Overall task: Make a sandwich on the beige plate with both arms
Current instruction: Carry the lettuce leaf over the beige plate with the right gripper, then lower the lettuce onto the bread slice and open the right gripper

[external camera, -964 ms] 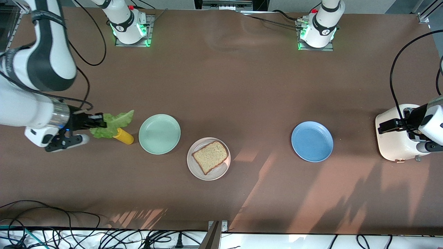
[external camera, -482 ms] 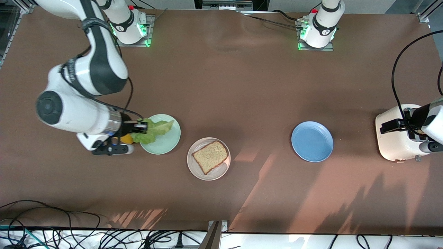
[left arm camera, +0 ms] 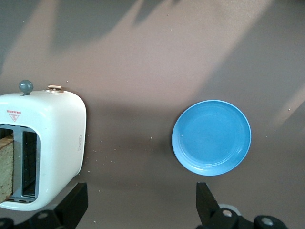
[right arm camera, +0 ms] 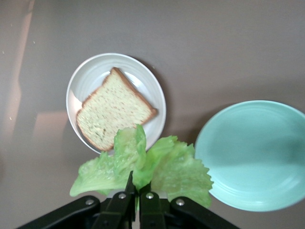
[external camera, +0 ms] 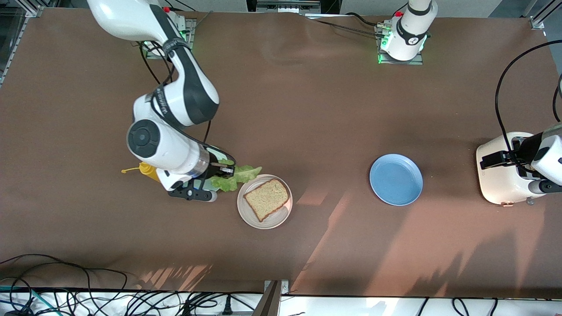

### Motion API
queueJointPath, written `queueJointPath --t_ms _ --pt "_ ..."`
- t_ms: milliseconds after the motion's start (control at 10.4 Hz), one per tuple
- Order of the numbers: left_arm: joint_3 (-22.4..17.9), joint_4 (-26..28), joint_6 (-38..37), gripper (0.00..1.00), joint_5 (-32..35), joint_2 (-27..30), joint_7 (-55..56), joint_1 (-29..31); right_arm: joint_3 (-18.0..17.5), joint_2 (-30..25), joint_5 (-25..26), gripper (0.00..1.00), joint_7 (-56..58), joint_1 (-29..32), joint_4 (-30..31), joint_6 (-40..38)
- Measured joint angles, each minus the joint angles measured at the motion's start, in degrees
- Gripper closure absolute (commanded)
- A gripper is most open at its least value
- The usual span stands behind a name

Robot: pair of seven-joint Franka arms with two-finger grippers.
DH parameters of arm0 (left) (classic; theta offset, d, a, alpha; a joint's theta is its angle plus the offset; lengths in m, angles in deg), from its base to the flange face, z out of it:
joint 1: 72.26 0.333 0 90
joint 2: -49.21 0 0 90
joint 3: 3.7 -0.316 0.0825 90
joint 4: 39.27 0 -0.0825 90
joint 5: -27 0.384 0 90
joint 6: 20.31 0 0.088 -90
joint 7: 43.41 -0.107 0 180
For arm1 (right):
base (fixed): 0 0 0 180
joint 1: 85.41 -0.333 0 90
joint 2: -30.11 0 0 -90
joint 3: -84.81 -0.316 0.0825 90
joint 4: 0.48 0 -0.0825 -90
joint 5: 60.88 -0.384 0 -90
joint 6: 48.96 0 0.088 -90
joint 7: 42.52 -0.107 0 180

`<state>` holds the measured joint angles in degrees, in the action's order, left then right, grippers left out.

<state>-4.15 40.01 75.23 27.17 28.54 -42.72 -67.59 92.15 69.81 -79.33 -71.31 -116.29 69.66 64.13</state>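
A brown speckled bread slice [external camera: 267,199] lies flat on the beige plate [external camera: 281,215]. My right gripper [external camera: 225,170] is shut on a ruffled green lettuce leaf [external camera: 240,174], which hangs beside that plate with its tip at the rim. The right wrist view shows the jaws [right arm camera: 135,188] pinching the lettuce [right arm camera: 159,167], with the bread [right arm camera: 114,110] and the beige plate [right arm camera: 82,81] just past it. Over the white toaster [external camera: 500,180] my left gripper [external camera: 494,160] waits open; its fingers [left arm camera: 75,206] hold nothing. Another bread slice [left arm camera: 5,167] stands in the toaster [left arm camera: 47,138] slot.
A mint-green plate [right arm camera: 259,152] sits under the right arm, beside the beige plate. A yellow squeeze bottle [external camera: 147,170] lies toward the right arm's end. A blue plate [external camera: 396,179] rests between the beige plate and the toaster. Cables run along the table's near edge.
The right arm has carried the lettuce from beside the yellow bottle, over the mint-green plate, to the beige plate's rim. The left arm has stayed still.
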Motion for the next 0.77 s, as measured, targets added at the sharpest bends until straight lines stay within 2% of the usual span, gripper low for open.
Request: queueJointPath --t_ms 289,482,771 --pt "-0.03 0.00 0.00 0.00 0.00 0.00 0.00 0.04 0.09 5.81 -0.02 1.00 -5.27 -2.78 -4.13 5.78" --pt "-0.04 0.00 0.00 0.00 0.00 0.00 0.00 0.05 0.16 8.76 -0.02 1.00 -7.27 -4.06 -4.54 9.76" --pt "-0.05 0.00 0.00 0.00 0.00 0.00 0.00 0.06 1.15 11.64 -0.02 1.00 -7.82 -5.71 -4.92 11.80"
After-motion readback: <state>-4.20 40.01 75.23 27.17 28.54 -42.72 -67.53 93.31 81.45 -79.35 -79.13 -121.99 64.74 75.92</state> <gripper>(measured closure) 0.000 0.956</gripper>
